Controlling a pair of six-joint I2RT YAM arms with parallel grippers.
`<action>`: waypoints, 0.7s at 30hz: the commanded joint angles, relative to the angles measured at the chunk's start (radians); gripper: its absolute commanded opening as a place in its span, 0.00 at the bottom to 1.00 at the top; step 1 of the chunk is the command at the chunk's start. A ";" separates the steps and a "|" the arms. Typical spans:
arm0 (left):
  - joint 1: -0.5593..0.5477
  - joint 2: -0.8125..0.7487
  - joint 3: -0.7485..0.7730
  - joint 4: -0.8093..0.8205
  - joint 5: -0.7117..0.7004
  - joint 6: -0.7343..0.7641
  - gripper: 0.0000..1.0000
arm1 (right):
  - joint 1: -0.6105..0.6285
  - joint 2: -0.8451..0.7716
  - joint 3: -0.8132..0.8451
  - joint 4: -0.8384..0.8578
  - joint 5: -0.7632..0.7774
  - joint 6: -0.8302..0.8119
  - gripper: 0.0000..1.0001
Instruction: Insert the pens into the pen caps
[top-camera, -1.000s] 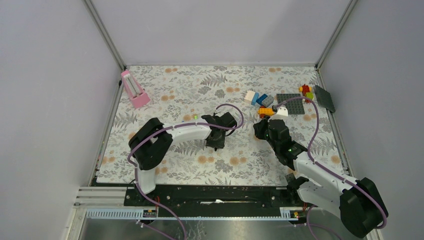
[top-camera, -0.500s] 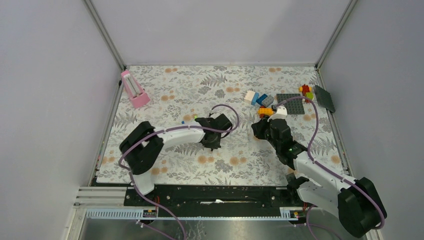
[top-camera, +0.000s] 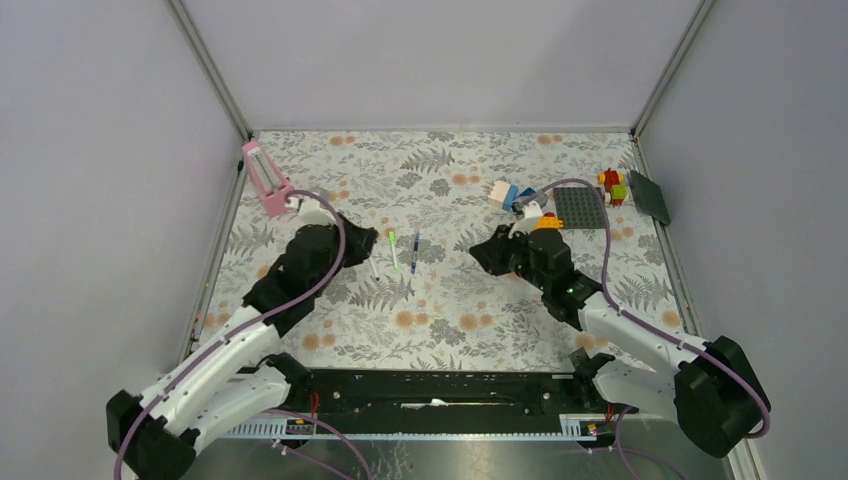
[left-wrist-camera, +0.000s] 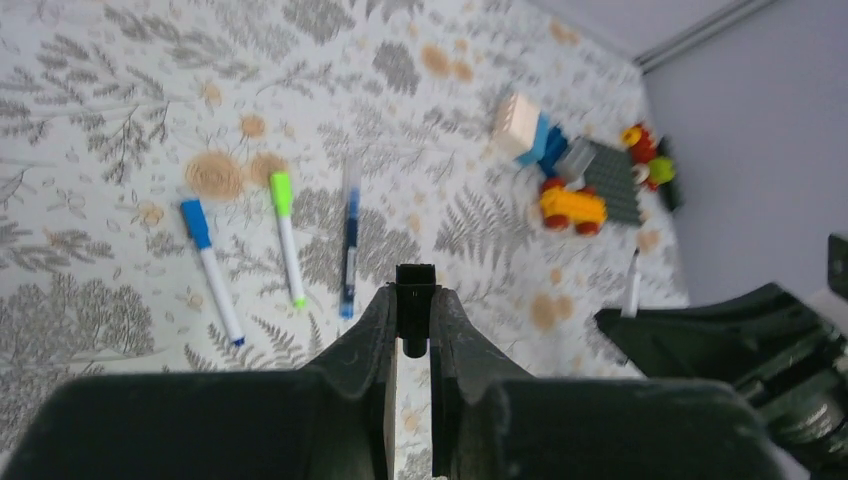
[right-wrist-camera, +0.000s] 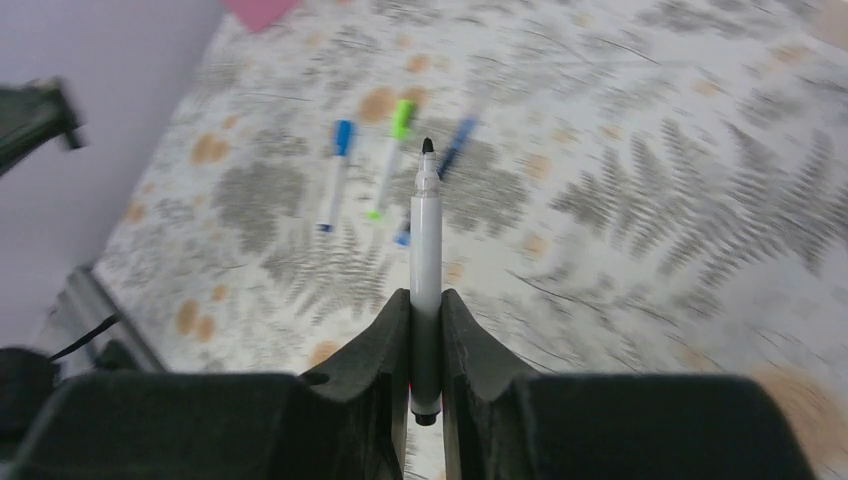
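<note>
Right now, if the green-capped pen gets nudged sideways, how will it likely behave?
Green-capped pen: thin, round, lying flat, so it would probably roll. It looks stiff and light, likely skidding easily. The blue-capped pen and dark blue pen flank it; it may bump one.

Three pens lie side by side on the surface (top-camera: 450, 310), left of centre in the top view: left pen (left-wrist-camera: 212, 275), middle pen (left-wrist-camera: 288, 245), right pen (left-wrist-camera: 349, 245). The left fingers (left-wrist-camera: 372, 335), a cap (left-wrist-camera: 414, 298) between them, are just left of these. The right fingers (right-wrist-camera: 392, 335), a fourth pen (right-wrist-camera: 426, 240) between them, are to the right. Bricks (top-camera: 510, 195) sit upper right, a stand (top-camera: 268, 180) upper left.
</note>
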 joint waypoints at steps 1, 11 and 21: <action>0.113 -0.081 -0.015 0.150 0.151 -0.011 0.00 | 0.142 0.008 0.141 0.127 -0.047 -0.051 0.00; 0.401 -0.151 -0.059 0.468 0.669 -0.204 0.00 | 0.353 0.198 0.457 0.116 -0.172 -0.100 0.00; 0.416 -0.180 -0.084 0.606 0.743 -0.285 0.00 | 0.404 0.312 0.579 0.053 -0.153 -0.099 0.00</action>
